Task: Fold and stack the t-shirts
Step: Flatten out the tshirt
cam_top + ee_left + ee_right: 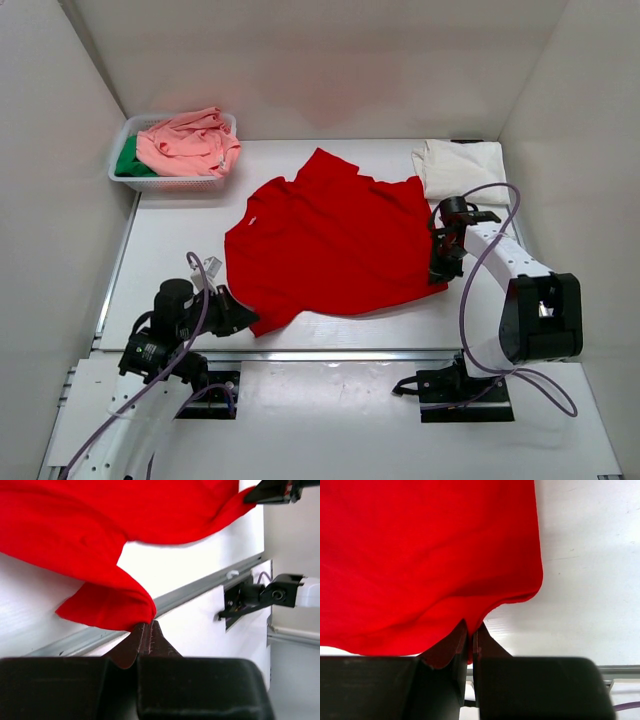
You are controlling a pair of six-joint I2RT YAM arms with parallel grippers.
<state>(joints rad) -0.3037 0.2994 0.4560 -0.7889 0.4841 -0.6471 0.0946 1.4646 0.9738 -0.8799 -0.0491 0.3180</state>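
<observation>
One of four folded; red shirt in progress

Cream-white cloth t-shirt (460,168) looks folded, upper right. Bright red cloth t-shirt (330,245) lies spread at centre, unfolded. Left gripper (145,628) and right gripper (471,630) each pinch a lower corner of it. Salmon-pink t-shirt (190,145) and green t-shirt (127,161) wait in the white plastic mesh basket (170,184), upper left. Count: four shirts, one basket.

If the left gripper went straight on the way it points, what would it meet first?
The bright red cloth t-shirt: the left gripper is shut on its corner, so it would likely push into that fabric.
</observation>
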